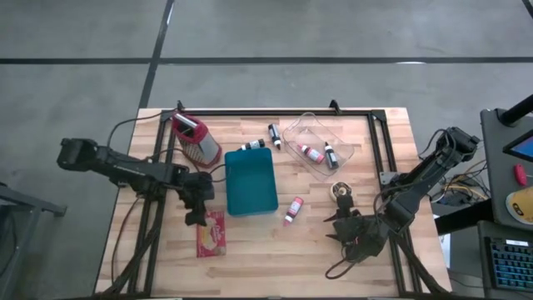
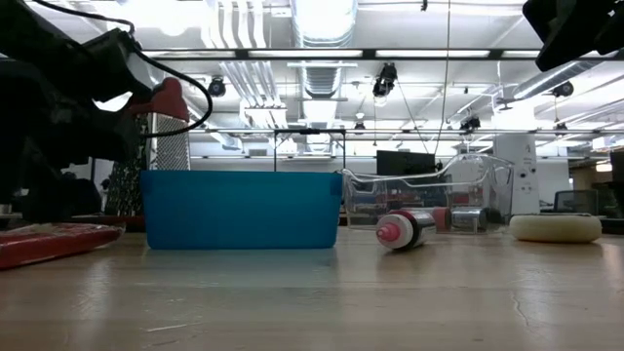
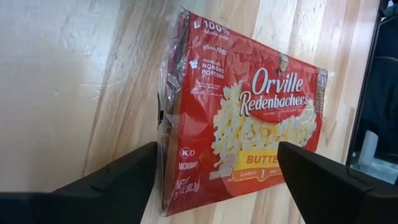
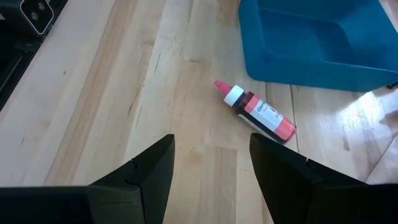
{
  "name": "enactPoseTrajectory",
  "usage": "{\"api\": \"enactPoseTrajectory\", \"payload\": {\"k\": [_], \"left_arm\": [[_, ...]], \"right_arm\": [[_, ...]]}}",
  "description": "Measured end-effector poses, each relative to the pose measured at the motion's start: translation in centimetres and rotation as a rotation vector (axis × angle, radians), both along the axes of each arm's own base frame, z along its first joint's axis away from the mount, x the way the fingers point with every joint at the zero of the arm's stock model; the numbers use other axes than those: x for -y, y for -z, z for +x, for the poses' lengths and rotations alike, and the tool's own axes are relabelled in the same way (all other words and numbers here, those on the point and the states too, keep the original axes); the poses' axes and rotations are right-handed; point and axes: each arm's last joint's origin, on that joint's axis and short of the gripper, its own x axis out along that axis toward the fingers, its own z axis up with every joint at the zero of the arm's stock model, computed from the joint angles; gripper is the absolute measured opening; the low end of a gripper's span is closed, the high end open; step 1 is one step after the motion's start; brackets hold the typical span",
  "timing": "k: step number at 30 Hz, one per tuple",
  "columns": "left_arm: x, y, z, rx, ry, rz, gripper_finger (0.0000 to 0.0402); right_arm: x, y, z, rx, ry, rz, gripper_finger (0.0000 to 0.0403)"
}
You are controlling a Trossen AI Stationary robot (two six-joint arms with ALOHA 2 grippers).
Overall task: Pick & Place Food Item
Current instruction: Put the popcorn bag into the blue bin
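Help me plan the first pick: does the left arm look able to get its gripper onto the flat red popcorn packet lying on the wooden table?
Probably yes. The left gripper hangs open right over the flat red popcorn packet, fingers straddling it, with nothing between them; the blue plastic bin sits off to the side.

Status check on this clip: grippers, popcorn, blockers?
Left gripper open above popcorn packet, fingers straddling it, no grip. Right gripper open, empty, near red bottle. Nothing blocking.

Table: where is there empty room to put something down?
Bare wood lies on the table between the popcorn and the right gripper, in front of the blue bin. It is crowded farther back: grater, small bottles and clear tray. The left gripper hangs open over the popcorn.
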Motion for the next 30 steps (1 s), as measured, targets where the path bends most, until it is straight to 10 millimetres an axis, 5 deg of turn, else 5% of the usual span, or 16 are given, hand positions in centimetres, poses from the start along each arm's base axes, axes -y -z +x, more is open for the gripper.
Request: {"api": "enactPoseTrajectory", "payload": {"k": [30], "left_arm": [[-0.12, 0.74, 0.32, 0.038, 0.075, 0.089, 0.0118]], "right_arm": [[0.12, -0.07, 0.00, 0.016, 0.013, -0.023, 0.0205]]}}
